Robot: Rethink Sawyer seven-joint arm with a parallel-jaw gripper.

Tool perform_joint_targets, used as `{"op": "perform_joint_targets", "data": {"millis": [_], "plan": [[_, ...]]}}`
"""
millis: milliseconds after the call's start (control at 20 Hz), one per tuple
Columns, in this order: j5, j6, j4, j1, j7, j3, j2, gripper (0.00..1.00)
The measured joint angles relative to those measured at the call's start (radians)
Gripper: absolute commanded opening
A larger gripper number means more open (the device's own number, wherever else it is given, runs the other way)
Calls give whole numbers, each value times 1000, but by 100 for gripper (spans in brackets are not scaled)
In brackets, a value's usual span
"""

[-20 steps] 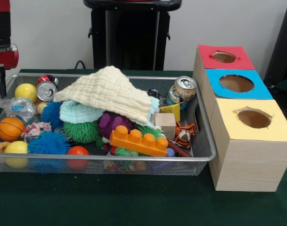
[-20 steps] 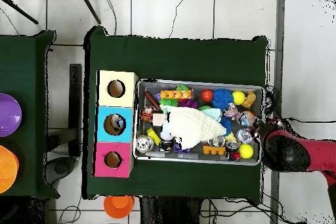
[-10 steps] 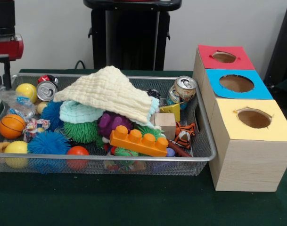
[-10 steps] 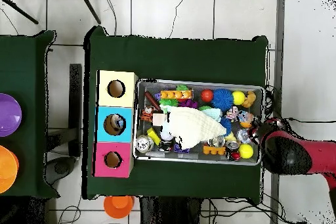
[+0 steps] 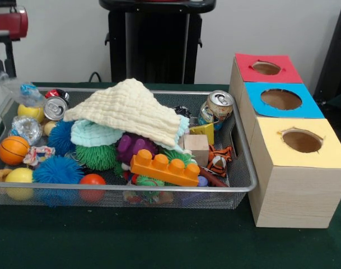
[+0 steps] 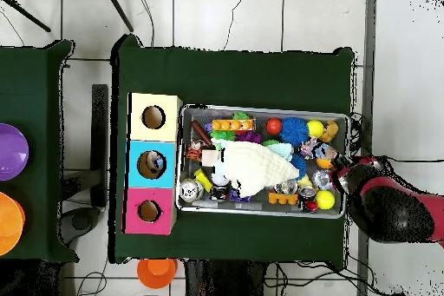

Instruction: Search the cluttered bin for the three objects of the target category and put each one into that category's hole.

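My gripper is at the far left, above the left end of the wire mesh bin. It is shut on a see-through crumpled plastic bottle with a blue bit, held just above the bin's contents. A crumpled silver foil ball lies in the bin below it, next to an orange ball. The red-surrounded hole tops the farthest wooden box on the right. In the overhead view the gripper is at the bin's right end and the red-surrounded hole is at the left.
A cream cloth covers the middle of the heap. Metal cans, spiky balls, an orange brick and other toys fill the bin. The blue-surrounded hole and the yellow-surrounded hole are nearer than the red one.
My gripper has risen at the bin's left end, lifting one plastic bottle out of the heap. A crumpled silver foil ball now shows where it lay.
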Motion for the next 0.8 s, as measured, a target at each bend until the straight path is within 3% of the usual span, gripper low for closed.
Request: {"op": "perform_joint_targets", "data": {"millis": [300,800], "plan": [[77,27,32,-27,0,50,-92,0],[165,31,74,9,0,99,-212,0]]}}
